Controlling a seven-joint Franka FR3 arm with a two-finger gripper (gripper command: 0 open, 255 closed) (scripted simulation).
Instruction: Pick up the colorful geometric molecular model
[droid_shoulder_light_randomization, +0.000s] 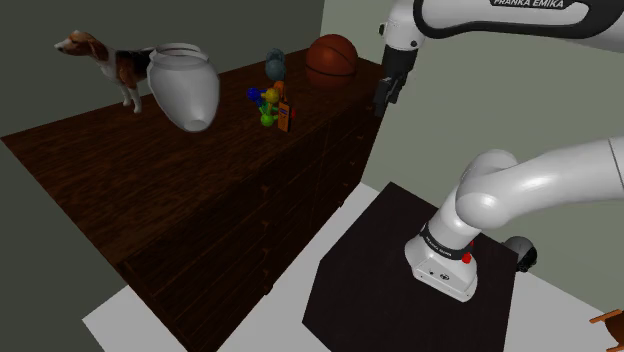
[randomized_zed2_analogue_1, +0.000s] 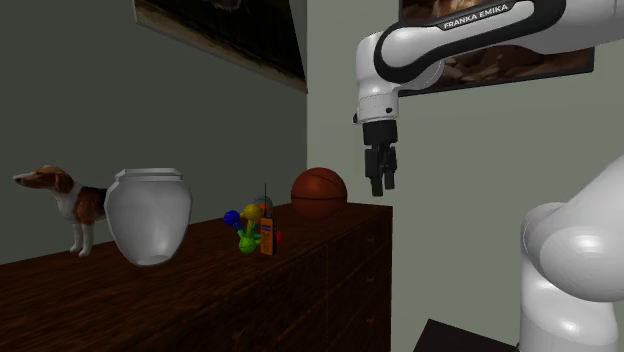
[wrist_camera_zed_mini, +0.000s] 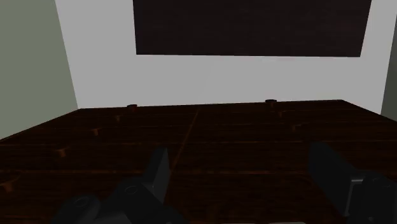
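My end effector, spread wide and empty, hangs by the counter's end; the model sits lower, toward the shoulder view's left.

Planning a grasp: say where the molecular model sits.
In the shoulder view the molecular model stands on the dark dresser, beside an orange box, between the white vase and the basketball.

the claw hung in open air off the counter's end. a basketball stood near that end; an orange box flanked the molecular model on the claw's side.
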